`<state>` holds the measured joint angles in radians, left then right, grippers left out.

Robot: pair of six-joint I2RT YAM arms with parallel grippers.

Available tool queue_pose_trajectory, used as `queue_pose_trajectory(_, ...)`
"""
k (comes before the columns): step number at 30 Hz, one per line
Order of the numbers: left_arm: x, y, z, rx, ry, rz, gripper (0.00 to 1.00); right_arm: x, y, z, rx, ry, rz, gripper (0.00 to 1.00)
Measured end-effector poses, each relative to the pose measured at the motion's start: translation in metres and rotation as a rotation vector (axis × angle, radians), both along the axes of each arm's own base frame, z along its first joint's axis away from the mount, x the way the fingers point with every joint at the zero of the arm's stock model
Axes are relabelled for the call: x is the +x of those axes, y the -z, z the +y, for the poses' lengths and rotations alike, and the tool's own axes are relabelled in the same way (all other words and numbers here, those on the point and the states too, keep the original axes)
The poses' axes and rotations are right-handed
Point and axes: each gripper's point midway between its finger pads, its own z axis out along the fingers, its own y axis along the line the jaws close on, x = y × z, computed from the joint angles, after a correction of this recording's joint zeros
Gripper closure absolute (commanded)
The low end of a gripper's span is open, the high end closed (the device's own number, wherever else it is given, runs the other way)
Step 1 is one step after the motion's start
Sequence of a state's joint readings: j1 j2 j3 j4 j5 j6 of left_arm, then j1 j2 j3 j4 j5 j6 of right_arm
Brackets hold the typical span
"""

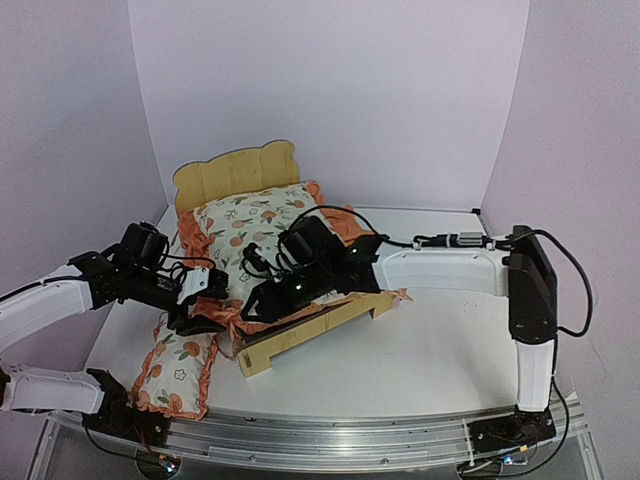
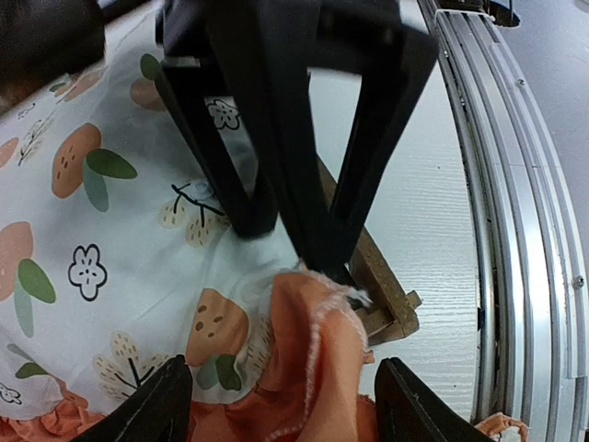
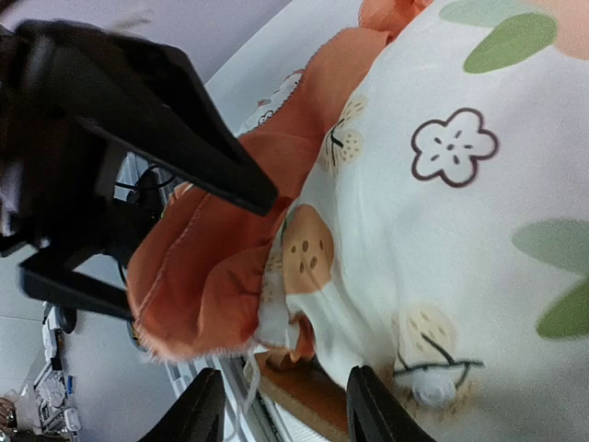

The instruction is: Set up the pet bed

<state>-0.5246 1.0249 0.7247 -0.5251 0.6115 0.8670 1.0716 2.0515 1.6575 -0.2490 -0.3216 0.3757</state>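
Note:
The pet bed (image 1: 236, 172) is a light plywood frame with a scalloped headboard at the back and a low footboard (image 1: 312, 330) at the front. A fruit-print cushion (image 1: 250, 230) with an orange ruffle lies in it. Both grippers meet at the cushion's near left corner. My left gripper (image 2: 285, 414) is open, and the bunched orange ruffle (image 2: 322, 350) rises between its fingers, beside the footboard corner (image 2: 382, 281). My right gripper (image 3: 285, 414) is open over the cushion's edge (image 3: 304, 276), with the wooden frame (image 3: 313, 391) below. In the top view the left gripper (image 1: 205, 315) and right gripper (image 1: 255, 300) nearly touch.
A small matching fruit-print pillow (image 1: 180, 372) lies on the white table (image 1: 450, 350) at the front left, just below the left gripper. A metal rail (image 1: 350, 440) runs along the table's near edge. Lilac walls close in the back and sides.

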Motion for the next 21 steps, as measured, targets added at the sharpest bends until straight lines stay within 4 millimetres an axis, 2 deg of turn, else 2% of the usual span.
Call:
queue_pose_trajectory(5, -0.005, 0.010, -0.005, 0.024, 0.052, 0.005, 0.46, 0.005, -0.042, -0.038, 0.024, 0.032, -0.008, 0.46)
queue_pose_trajectory(9, -0.019, 0.021, -0.012, 0.054, 0.128, -0.015, 0.51, 0.042, -0.055, -0.094, -0.012, 0.201, 0.006, 0.44)
queue_pose_trajectory(11, -0.028, 0.031, -0.014, 0.084, 0.172, -0.032, 0.51, 0.070, -0.049, -0.137, -0.083, 0.360, 0.022, 0.43)
queue_pose_trajectory(12, -0.033, 0.038, -0.014, 0.104, 0.195, -0.041, 0.50, 0.079, -0.045, -0.152, -0.107, 0.412, 0.026, 0.43)
queue_pose_trajectory(15, -0.040, 0.059, -0.008, 0.165, 0.237, -0.053, 0.43, 0.110, -0.029, -0.214, -0.199, 0.610, 0.075, 0.42)
queue_pose_trajectory(18, -0.039, 0.060, -0.008, 0.180, 0.246, -0.070, 0.34, 0.127, -0.012, -0.266, -0.268, 0.750, 0.142, 0.40)
queue_pose_trajectory(21, -0.034, 0.054, -0.008, 0.195, 0.230, -0.070, 0.27, 0.133, 0.006, -0.306, -0.323, 0.839, 0.207, 0.38)
